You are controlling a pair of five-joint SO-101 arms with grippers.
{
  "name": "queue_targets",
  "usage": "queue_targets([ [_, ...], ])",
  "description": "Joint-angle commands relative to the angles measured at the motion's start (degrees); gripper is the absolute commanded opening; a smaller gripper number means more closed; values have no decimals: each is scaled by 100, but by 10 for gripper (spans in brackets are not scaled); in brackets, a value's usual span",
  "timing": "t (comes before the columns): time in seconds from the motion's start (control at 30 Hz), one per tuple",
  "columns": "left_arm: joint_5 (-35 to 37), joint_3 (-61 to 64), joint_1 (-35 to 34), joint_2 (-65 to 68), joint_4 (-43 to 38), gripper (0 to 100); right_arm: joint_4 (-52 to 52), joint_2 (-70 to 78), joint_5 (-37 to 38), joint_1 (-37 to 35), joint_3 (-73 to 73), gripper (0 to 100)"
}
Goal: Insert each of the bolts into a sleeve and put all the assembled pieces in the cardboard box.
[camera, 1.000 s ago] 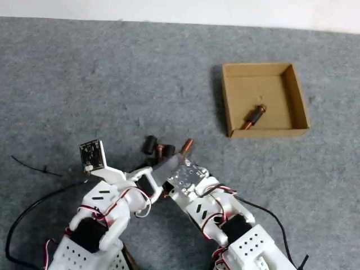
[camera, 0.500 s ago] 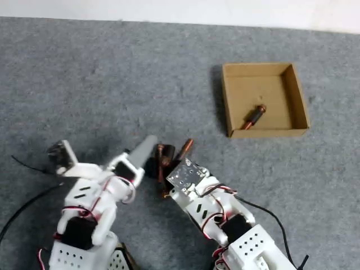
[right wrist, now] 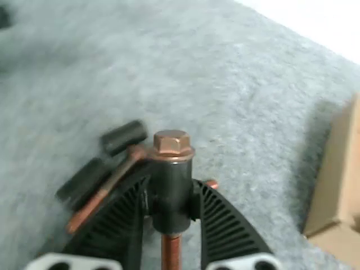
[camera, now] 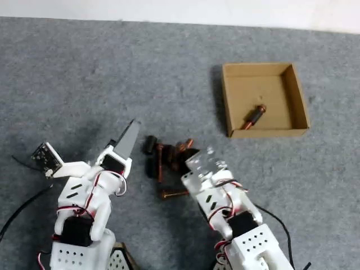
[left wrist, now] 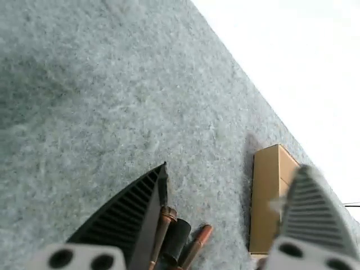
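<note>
Copper bolt [right wrist: 173,143] sits through a black sleeve [right wrist: 167,174], which the right tool [right wrist: 170,191] clamps, probably ready for carrying to the cardboard box [camera: 267,133], where one assembled piece [camera: 254,117] already lies. Left tool [left wrist: 235,169] hangs spread apart near loose bolts [camera: 160,164] on the carpet [camera: 84,73].

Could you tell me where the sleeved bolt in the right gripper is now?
The sleeved bolt is clamped in the right gripper, beside the pile of loose bolts and sleeves, left of the cardboard box in the high view.
</note>
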Motion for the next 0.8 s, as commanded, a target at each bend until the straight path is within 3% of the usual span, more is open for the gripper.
queue_targets([
  [0.0,26,-57,-242,-101,-132,178,-409,-110,-501,453,-31,3],
  [0.2,26,-75,-567,-101,-132,1,-884,-110,-738,848,-31,3],
  [0.3,-18,-84,-567,-101,-132,11,-1077,-110,-738,945,-22,3],
  [0.53,-1820,-154,-532,-101,-105,5,-1095,-110,-738,1332,-31,3],
  [0.77,-2066,-119,-330,-101,-123,7,-1095,-101,-738,1525,-31,3],
])
